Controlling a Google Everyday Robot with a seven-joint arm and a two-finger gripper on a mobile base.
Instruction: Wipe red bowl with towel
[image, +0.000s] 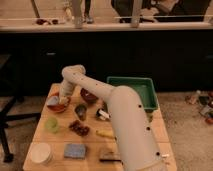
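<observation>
The red bowl (58, 106) sits on the wooden table (60, 162) at its far left. A pale towel (52, 100) lies in the bowl. My gripper (61, 99) reaches down from the bent white arm (120, 115) into the bowl, on or right at the towel. The arm hides the bowl's right side.
A dark bowl (89, 96) and a green bin (134, 91) stand at the back. A grey cup (80, 111), a green cup (51, 124), a dark fruit cluster (79, 128), a yellow item (104, 134), a blue sponge (75, 150) and a white bowl (40, 153) lie nearer.
</observation>
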